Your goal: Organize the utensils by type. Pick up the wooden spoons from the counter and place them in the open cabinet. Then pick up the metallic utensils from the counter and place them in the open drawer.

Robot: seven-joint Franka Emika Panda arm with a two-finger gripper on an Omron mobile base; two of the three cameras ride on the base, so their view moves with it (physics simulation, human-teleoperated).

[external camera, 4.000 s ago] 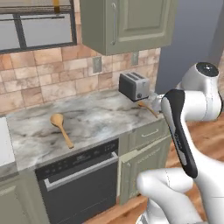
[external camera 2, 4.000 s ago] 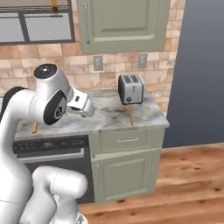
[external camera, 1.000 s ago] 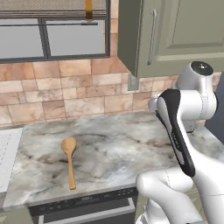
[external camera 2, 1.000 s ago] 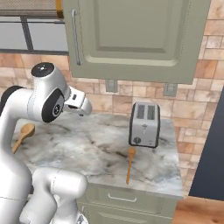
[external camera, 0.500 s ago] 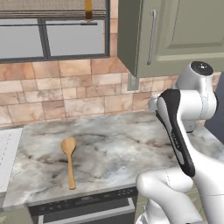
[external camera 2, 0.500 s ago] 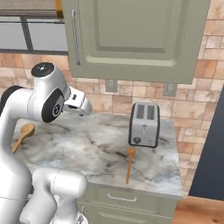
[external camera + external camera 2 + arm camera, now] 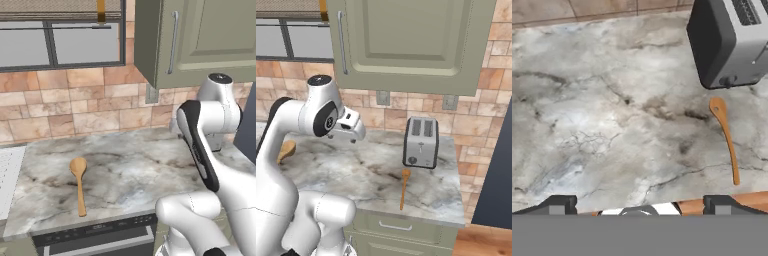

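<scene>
So the table (image 7: 130,170) is the biggest thing here, a grey-white marbled slab with dark veins, running under a brick backsplash. Above it hangs the sage-green cabinet (image 7: 406,40) with its long metal bar handle (image 7: 341,42); from both base views I see its door face, can't tell how far open it is.

Next down in size, the toaster (image 7: 420,142), silver with a dark end, stands toward the back of the table by the wall. In my hand view it sits up at about 1 o'clock.

Then the two wooden spoons. The big wooden spoon (image 7: 79,183) with the round bowl lies flat on the table, at roughly 8 o'clock in the left base view, bowl toward the wall and handle pointing at the front edge. The slim wooden spoon (image 7: 403,187) lies just in front of the toaster, head nearly under it, handle running toward the table's front edge. In my hand view it's at 3 o'clock, head up, handle down.

My tool (image 7: 637,202) hangs above the table with its jaws spread wide, nothing between them. Both fingertips (image 7: 559,204) are apart at the bottom of the hand view.
</scene>
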